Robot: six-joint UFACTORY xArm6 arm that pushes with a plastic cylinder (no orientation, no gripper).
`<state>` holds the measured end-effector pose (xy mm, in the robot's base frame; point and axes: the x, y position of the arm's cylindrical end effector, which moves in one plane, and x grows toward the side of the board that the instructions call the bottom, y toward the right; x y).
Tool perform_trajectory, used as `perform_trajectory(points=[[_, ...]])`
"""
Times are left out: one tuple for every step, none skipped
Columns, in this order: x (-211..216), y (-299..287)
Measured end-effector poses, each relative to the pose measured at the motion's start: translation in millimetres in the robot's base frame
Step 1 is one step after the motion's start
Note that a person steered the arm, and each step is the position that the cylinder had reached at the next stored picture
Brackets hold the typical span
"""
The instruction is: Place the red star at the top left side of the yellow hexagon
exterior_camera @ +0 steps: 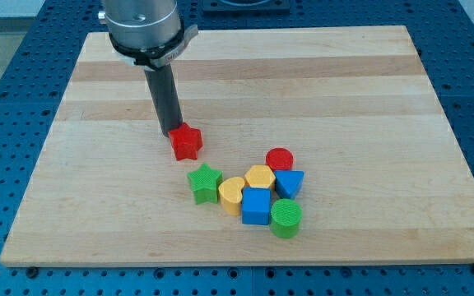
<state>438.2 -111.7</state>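
The red star (187, 141) lies on the wooden board (97, 181), left of centre. My tip (172, 131) stands right against the star's upper left side. The yellow hexagon (260, 176) sits in a cluster to the lower right of the star, about 90 pixels away. The star is above and to the left of the hexagon, apart from it.
Around the hexagon: a red cylinder (280, 159) above right, a blue triangle (290, 182) at right, a blue cube (256, 205) below, a yellow heart (232, 194) at lower left, a green star (205, 182) further left, a green cylinder (285, 219) at lower right.
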Motion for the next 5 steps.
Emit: perform_trajectory(points=[[5.5,-12.0],[15.7,-22.7],[19.3,-18.0],[19.3,3.2],[19.3,25.1]])
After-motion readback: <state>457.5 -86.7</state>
